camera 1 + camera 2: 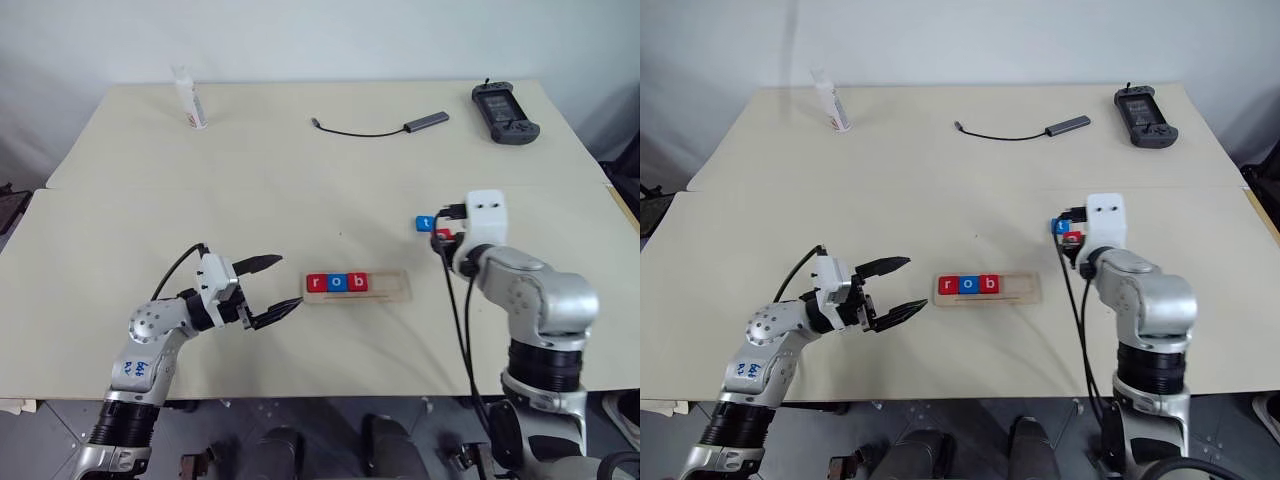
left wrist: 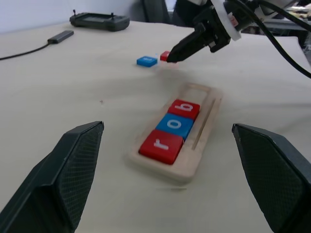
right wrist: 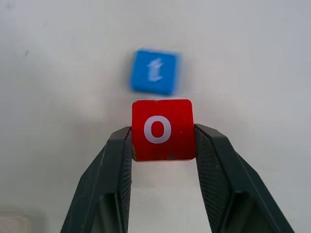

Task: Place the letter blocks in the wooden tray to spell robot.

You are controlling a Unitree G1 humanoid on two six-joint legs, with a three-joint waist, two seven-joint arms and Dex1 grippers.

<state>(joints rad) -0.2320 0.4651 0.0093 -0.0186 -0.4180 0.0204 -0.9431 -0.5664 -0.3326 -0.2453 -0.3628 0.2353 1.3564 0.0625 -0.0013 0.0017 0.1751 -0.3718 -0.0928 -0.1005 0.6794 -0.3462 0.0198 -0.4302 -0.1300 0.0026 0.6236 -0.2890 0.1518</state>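
Right gripper [image 3: 163, 145] has its two black fingers [image 3: 114, 170] pinched on either side of a red "o" block [image 3: 163, 130], with the blue "t" block [image 3: 154, 71] lying on the table [image 1: 300, 190] just past it, almost touching (whether the red one is off the surface yet, can't tell). Over on the other side, the left gripper [image 1: 274, 290] sits near the left end of the wooden tray [image 1: 392, 288] with its fingers spread wide apart and nothing in them. That tray already has three blocks lined up from its left end, a red "r" [image 1: 318, 283], a blue "o" [image 1: 338, 283] and a red "b" [image 1: 358, 283], touching each other, and the right part of the groove is bare wood. Farther back on the table there's a dark cable with adapter [image 1: 385, 127], a black handheld controller [image 1: 505, 112] and a small white tube [image 1: 189, 98].
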